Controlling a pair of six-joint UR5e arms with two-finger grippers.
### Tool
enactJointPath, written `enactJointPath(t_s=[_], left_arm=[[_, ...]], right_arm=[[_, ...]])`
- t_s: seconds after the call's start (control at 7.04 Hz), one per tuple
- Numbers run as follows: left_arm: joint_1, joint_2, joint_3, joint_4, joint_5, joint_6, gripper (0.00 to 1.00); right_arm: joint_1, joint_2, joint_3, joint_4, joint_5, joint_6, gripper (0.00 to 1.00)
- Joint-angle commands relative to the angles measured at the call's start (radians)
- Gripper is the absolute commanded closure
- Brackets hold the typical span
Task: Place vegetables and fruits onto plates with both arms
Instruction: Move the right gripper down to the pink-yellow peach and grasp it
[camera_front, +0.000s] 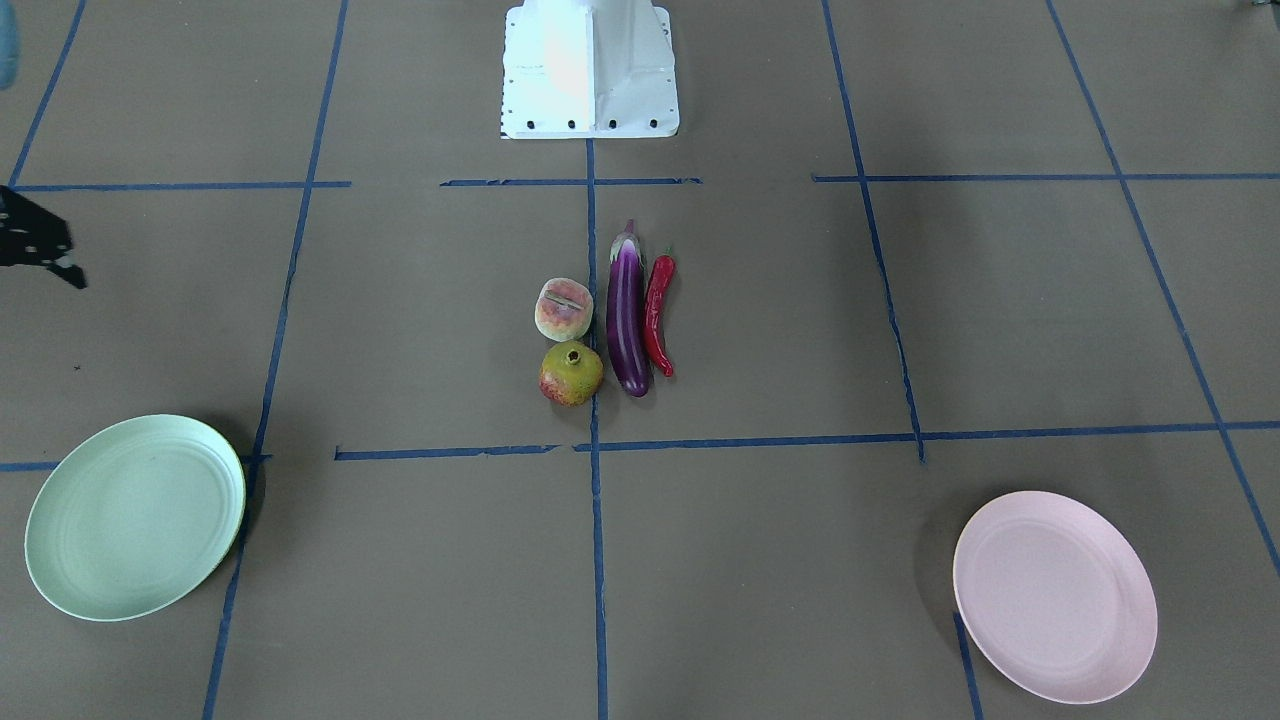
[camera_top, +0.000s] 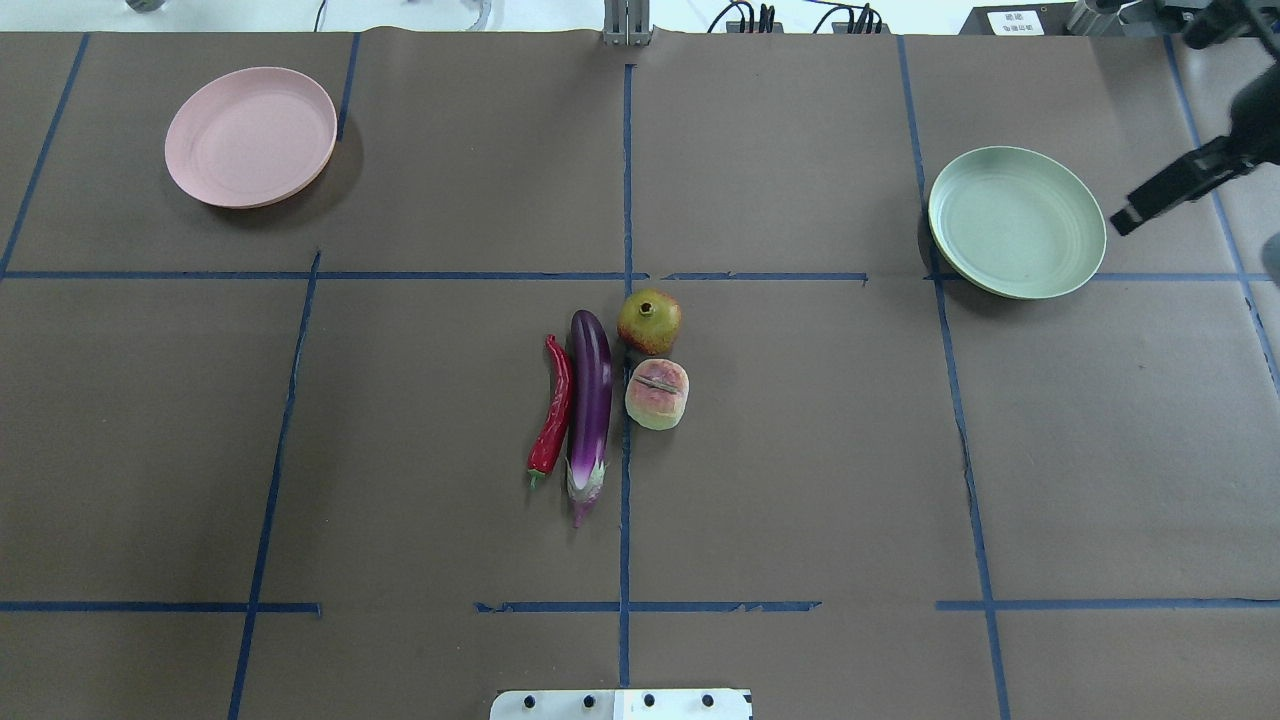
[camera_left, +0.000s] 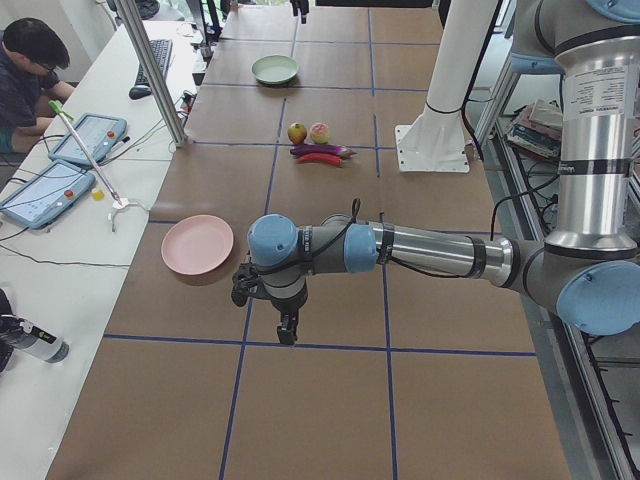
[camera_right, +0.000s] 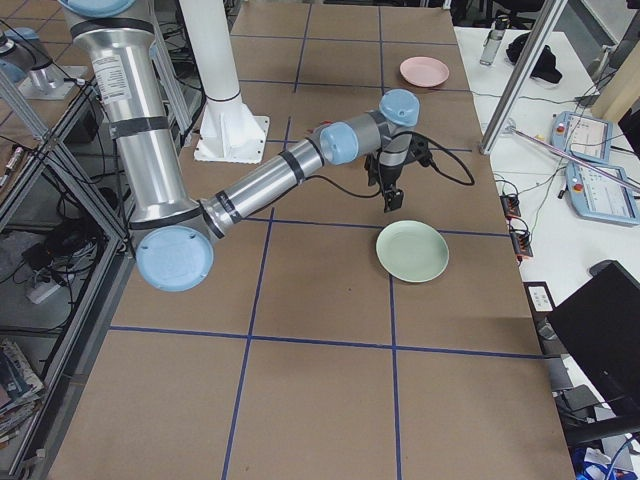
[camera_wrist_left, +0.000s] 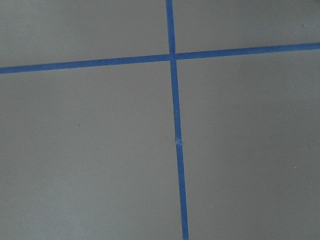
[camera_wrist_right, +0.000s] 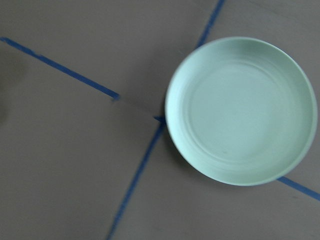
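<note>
The purple eggplant (camera_front: 627, 315), red chili pepper (camera_front: 657, 315), peach-like fruit (camera_front: 563, 309) and pomegranate (camera_front: 571, 374) lie close together at the table's middle. The mint green plate (camera_top: 1015, 220) and the pink plate (camera_top: 250, 135) are empty at the far corners. My right gripper (camera_top: 1125, 222) hovers just beside the mint plate, which fills the right wrist view (camera_wrist_right: 240, 110); its fingers show as one narrow bar, but are open and empty. My left gripper (camera_left: 287, 335) shows only in the exterior left view, near the pink plate (camera_left: 197, 244); I cannot tell if it is open.
The white base block (camera_front: 590, 70) stands at the robot's edge of the table. Blue tape lines (camera_wrist_left: 175, 140) cross the brown table cover. A side desk with tablets (camera_left: 60, 170), a metal pole (camera_left: 150, 70) and a seated person (camera_left: 30, 60) lie beyond the far edge.
</note>
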Motion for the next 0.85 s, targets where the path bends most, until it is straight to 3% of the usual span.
enactJointPath(t_s=[0.0,0.28,0.57,0.71], left_arm=[[-0.001,0.000,0.007,-0.003,0.000,0.001,0.00],[0.001,0.000,0.009,-0.003,-0.002,-0.001,0.00],[0.002,0.000,0.009,-0.003,-0.002,-0.001,0.00],[0.002,0.000,0.009,-0.003,-0.005,-0.001,0.00]], right_arm=[[-0.278,0.217,-0.003,0.001,-0.193,0.435,0.00],[-0.487,0.316,-0.043,-0.002,-0.445,0.684,0.00],[-0.591,0.448,-0.231,0.022,-0.560,0.820,0.00],[-0.621,0.467,-0.300,0.123,-0.581,0.866,0.00]])
